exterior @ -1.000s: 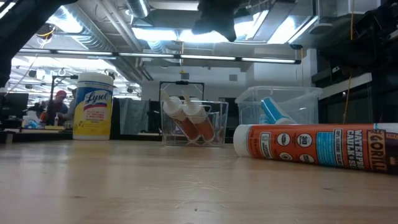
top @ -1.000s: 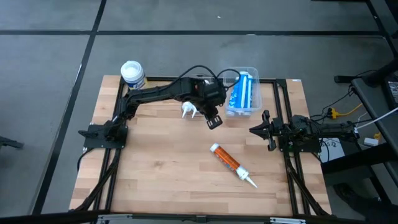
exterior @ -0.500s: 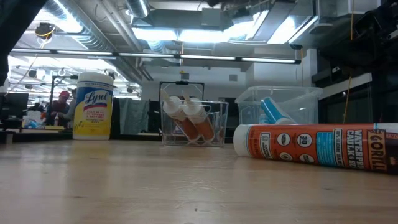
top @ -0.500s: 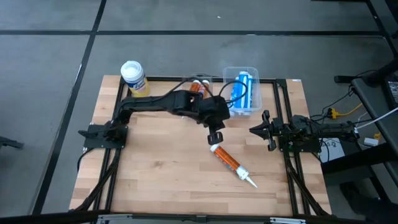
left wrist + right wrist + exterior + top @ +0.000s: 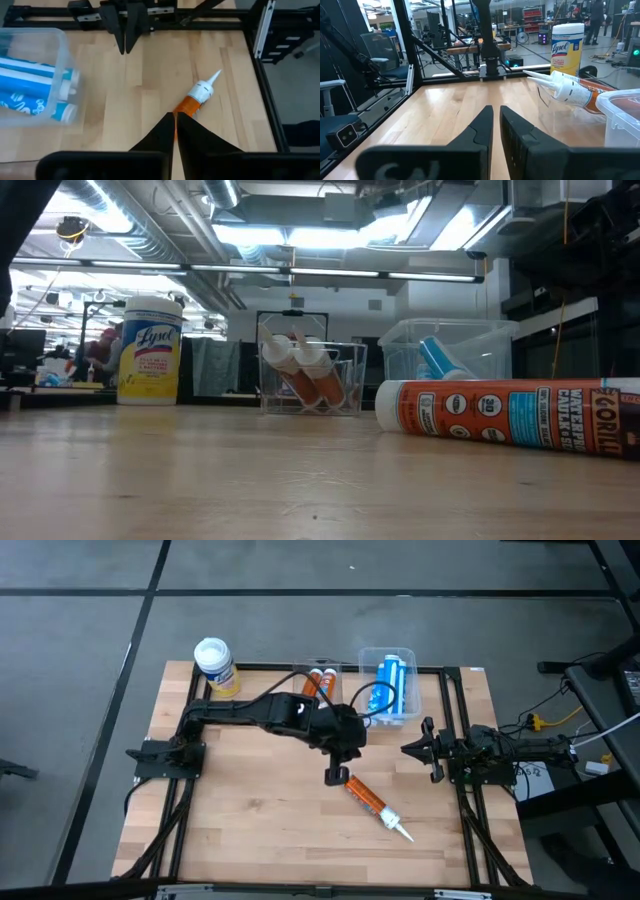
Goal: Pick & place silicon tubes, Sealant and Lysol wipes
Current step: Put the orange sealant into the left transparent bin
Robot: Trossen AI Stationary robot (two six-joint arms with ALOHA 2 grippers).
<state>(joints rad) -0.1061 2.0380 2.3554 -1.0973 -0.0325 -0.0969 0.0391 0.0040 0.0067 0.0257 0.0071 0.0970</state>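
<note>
An orange sealant tube [image 5: 372, 802] with a white nozzle lies on its side on the table, toward the near right; it also shows in the low view [image 5: 510, 412] and the left wrist view [image 5: 192, 102]. My left gripper [image 5: 337, 775] is shut and empty above the tube's cap end, and its fingertips [image 5: 175, 120] touch nothing. The Lysol wipes canister [image 5: 213, 662] stands upright at the far left corner [image 5: 148, 350]. My right gripper [image 5: 410, 750] is shut and empty at the right side of the table.
A clear bin [image 5: 318, 680] with two orange tubes stands at the far middle [image 5: 310, 375]. A second clear bin [image 5: 392, 685] with blue tubes stands to its right [image 5: 30, 75]. Black frame rails run along the table's sides. People show in the room beyond.
My left gripper has gone from over the clear bins toward the table's near edge, to the cap end of the lying orange tube. It has left the top of the low view. The tubes, bins and canister have kept still.
</note>
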